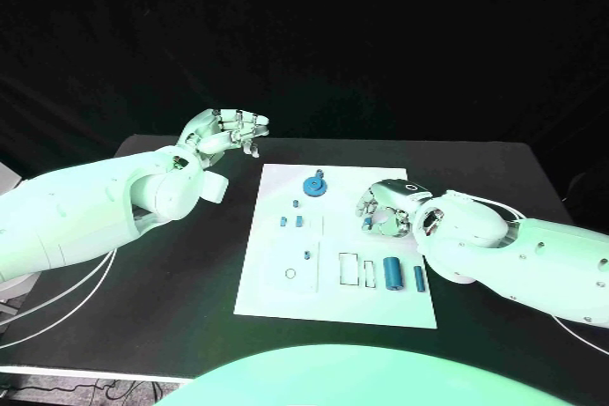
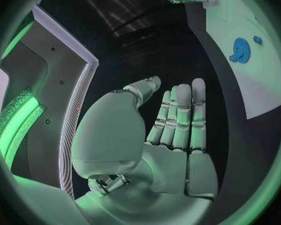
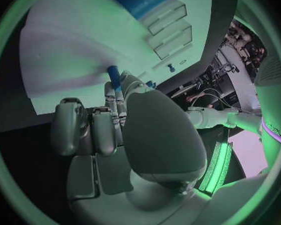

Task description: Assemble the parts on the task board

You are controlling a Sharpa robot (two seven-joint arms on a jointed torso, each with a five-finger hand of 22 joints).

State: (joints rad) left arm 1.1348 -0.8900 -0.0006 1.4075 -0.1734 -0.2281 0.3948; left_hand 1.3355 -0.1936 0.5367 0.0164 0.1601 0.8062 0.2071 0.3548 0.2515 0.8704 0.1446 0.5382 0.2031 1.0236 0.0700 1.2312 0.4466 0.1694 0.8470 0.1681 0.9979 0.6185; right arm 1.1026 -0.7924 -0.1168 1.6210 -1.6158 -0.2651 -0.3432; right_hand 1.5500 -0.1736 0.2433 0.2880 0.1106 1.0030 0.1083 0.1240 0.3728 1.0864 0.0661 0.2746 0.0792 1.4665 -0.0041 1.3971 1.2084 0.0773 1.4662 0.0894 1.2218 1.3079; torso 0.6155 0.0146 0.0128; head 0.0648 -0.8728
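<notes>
In the head view, the white rectangular task board (image 1: 333, 283) is seen mid-table. The right hand (image 1: 387, 208) is held over the board's right part, a small blue cylindrical peg (image 1: 368, 222) pinched in its fingertips. A blue toothed plastic gear (image 1: 313, 187) is seated toward the board's far edge, and two blue cylinders (image 1: 393, 271) are laid beside empty outlined slots on the board's near right. The left hand (image 1: 229, 131) is raised off the board's far left corner, fingers loosely curled on nothing

In the left wrist view, the fingers (image 2: 181, 115) are seen extended side by side, empty

In the right wrist view, the peg (image 3: 113, 77) is seen clamped between fingertips above the board. It is judged light, rigid and smooth, so slippery; a grip at mid-length, with the end left free, is advised
</notes>
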